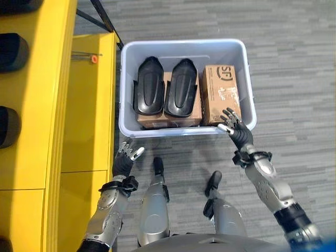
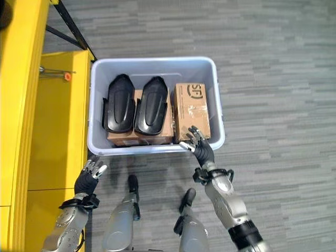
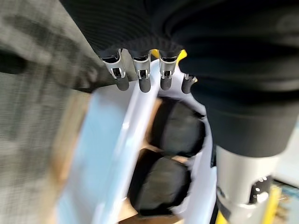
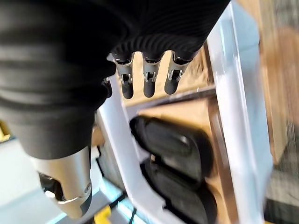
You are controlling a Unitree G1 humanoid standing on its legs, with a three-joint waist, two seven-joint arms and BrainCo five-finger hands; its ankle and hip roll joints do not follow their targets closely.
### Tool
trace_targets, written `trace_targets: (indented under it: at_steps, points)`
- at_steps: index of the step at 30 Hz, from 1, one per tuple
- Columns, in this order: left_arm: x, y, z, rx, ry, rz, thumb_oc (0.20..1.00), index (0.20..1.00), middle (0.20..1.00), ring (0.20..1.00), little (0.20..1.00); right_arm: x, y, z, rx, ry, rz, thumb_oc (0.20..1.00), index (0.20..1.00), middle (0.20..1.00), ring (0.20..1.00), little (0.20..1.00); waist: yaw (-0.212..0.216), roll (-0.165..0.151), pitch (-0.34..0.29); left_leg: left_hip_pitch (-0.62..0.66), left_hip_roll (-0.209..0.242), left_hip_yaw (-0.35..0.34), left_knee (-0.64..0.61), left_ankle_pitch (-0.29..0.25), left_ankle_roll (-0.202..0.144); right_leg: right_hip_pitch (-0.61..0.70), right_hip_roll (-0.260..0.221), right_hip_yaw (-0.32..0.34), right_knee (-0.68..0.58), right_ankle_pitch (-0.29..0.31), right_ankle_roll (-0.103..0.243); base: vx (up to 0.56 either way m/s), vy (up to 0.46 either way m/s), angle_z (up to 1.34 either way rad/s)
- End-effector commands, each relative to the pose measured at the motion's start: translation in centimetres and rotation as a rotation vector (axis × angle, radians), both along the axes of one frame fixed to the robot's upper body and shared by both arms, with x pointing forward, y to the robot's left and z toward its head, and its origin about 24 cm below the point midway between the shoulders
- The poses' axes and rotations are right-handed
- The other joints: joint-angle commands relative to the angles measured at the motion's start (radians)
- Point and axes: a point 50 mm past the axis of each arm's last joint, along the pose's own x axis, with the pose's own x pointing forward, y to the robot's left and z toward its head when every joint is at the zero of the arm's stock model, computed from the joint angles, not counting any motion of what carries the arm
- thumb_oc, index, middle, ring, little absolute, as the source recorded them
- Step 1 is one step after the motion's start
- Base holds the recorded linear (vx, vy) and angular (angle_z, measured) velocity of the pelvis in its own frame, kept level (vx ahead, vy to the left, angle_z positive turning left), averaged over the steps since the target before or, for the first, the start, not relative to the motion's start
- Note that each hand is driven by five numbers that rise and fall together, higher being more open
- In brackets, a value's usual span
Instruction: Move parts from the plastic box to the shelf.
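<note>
A pale blue plastic box (image 1: 126, 79) stands on the floor ahead. Inside lie two black moulded parts (image 1: 148, 85) (image 1: 181, 86) side by side on a flat cardboard carton (image 1: 169, 119), with a smaller cardboard box (image 1: 220, 93) to their right. My right hand (image 1: 239, 131) is open over the box's near right corner, its fingertips (image 4: 148, 88) above the rim by the small carton. My left hand (image 1: 124, 160) hangs open just short of the box's near left corner. A yellow shelf (image 1: 37, 105) runs along the left.
Black parts (image 1: 11, 51) (image 1: 8, 126) sit on the yellow shelf's upper level. A small orange object (image 1: 94, 58) lies on the lower yellow shelf board (image 1: 89, 115) beside the box. Grey striped carpet (image 1: 294, 63) stretches to the right and beyond the box.
</note>
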Motion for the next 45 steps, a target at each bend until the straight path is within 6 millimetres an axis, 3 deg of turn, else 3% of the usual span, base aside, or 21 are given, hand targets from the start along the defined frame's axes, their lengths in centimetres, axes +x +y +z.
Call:
trace_targets:
  at_steps: [1,10,17,29,45]
  points:
    - [1.1,0.4,2.6,0.027,-0.116,-0.015,1.000,1.000,1.000,1.000,1.000,1.4,1.8,3.4,0.036,-0.152,0.003,1.000,1.000,1.000,1.000,1.000,0.032,-0.014,0.017,0.025,0.037,-0.066,0.031,-0.069,-0.035,-0.048,-0.094,-0.050,0.113,-0.069,0.078,-0.01,-0.093,-0.02]
    - [2.1,-1.7,3.0,0.000,-0.137,-0.072,1.000,1.000,1.000,1.000,1.000,4.4,5.1,6.4,0.034,-0.210,0.022,1.000,1.000,1.000,1.000,1.000,0.051,0.004,0.091,-0.023,0.033,-0.058,0.033,-0.066,-0.037,-0.129,-0.094,-0.022,0.141,-0.067,0.070,0.01,-0.024,-0.06]
    - [2.6,-2.3,3.7,-0.014,-0.172,-0.076,1.000,1.000,1.000,1.000,1.000,5.5,6.3,8.2,0.038,-0.251,0.018,1.000,1.000,1.000,1.000,1.000,0.060,0.007,0.118,-0.056,0.023,-0.071,0.050,-0.072,-0.033,-0.150,-0.101,-0.015,0.152,-0.071,0.063,0.00,-0.001,-0.01]
    - [3.1,-2.8,4.1,-0.029,-0.191,-0.087,1.000,1.000,1.000,1.000,1.000,8.1,4.7,10.7,0.027,-0.277,-0.152,1.000,1.000,1.000,1.000,1.000,0.076,0.009,0.153,-0.089,0.020,-0.079,0.061,-0.077,-0.030,-0.176,-0.098,-0.014,0.156,-0.070,0.062,0.00,0.007,0.03]
    - [3.8,-4.3,4.7,-0.055,-0.226,-0.142,1.000,1.000,1.000,1.000,1.000,11.2,2.7,14.5,-0.143,-0.322,-0.328,1.000,1.000,1.000,1.000,1.000,0.085,0.012,0.154,-0.116,0.018,-0.078,0.045,-0.072,-0.032,-0.215,-0.093,-0.003,0.152,-0.067,0.064,0.00,0.000,0.00]
